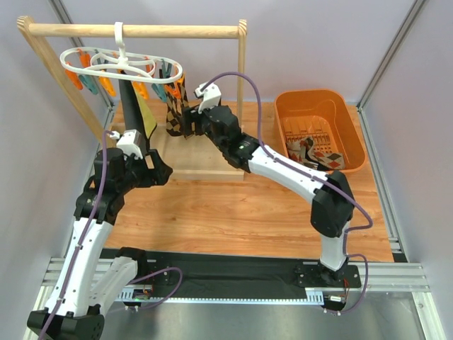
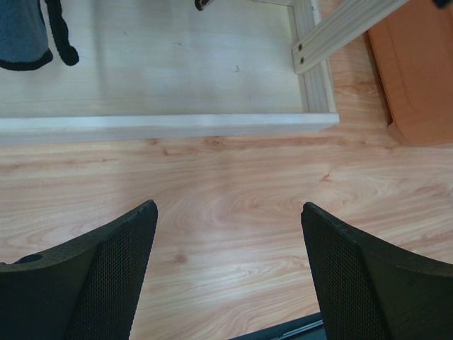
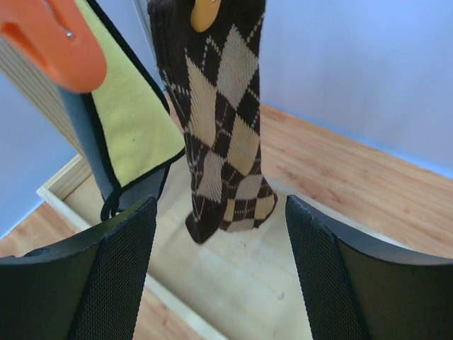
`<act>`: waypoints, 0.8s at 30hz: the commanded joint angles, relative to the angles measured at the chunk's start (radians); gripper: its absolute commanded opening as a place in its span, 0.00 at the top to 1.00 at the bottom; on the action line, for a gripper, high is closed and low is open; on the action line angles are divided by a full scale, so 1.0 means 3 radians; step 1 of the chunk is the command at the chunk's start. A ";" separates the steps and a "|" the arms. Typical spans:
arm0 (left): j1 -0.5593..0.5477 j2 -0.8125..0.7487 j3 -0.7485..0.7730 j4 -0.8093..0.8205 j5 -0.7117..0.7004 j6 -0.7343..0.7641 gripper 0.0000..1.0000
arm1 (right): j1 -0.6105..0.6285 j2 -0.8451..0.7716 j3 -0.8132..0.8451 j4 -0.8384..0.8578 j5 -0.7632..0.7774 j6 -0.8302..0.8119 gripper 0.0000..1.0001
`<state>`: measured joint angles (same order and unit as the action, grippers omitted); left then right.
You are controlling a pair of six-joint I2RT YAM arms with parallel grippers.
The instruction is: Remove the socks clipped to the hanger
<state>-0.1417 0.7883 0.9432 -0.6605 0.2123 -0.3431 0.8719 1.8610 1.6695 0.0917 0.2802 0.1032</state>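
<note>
Findings.

**Hanger:** The white ring hanger (image 1: pixel 120 64) hooks over the wooden rail (image 1: pixel 134 30) at the far left of the tabletop (image 1: pixel 233 212). Orange and teal clips (image 1: pixel 88 83) dangle from its rim.

**Socks:** Two socks hang from the ring.
- The argyle sock (image 3: pixel 223 127) is pinched at its cuff by a clip (image 3: pixel 205 13). Its long axis is vertical, with the toe pointing straight down over the frame's pale wooden base (image 2: pixel 163 124).
- The yellow-and-black sock (image 3: pixel 134 120) is just to its left. It also hangs lengthwise downward, beside an orange clip (image 3: pixel 53 42).
- More argyle socks (image 1: pixel 315 150) lie in a heap inside the orange bin (image 1: pixel 320 95) at the far right.

**Right pincer:** The right pincer (image 3: pixel 219 212) is raised to the level of the argyle sock. Its fingers are spread wide, one on each side of the sock's lower end as the wrist camera sees it, and nothing is clamped. Whether either finger touches the fabric cannot be told.

**Left pincer:** The left pincer (image 2: pixel 226 212) is released and holds nothing. It points down at bare tabletop, just short of the base's front edge.

**Surface and room:**
- The tabletop is warm wood-grain laminate.
- A black mat (image 1: pixel 233 273) runs along the near edge, where both arms are bolted to metal rails.
- Pale grey panels enclose the space on three sides.
</note>
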 commanded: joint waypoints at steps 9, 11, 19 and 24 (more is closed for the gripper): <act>0.0079 0.0006 -0.0025 0.0116 0.0126 -0.0032 0.11 | 0.0003 0.0628 0.0724 0.0466 0.0043 -0.0134 0.38; 0.0079 -0.0005 -0.0025 0.0116 0.0126 -0.0027 0.11 | 0.0003 0.0648 0.0765 0.0456 0.0073 -0.0134 0.55; 0.0119 -0.0030 -0.0045 0.0177 0.0187 -0.0042 0.12 | 0.0064 0.0164 0.0352 0.0334 -0.0223 -0.0073 1.00; 0.0130 -0.0122 -0.0096 0.0300 0.0305 -0.0037 0.12 | 0.0253 -0.0180 0.0060 0.0155 -0.0315 -0.0149 1.00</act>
<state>-0.1089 0.7765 0.9222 -0.6258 0.2707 -0.3531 0.9043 1.9205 1.7157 0.1349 0.2169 0.0761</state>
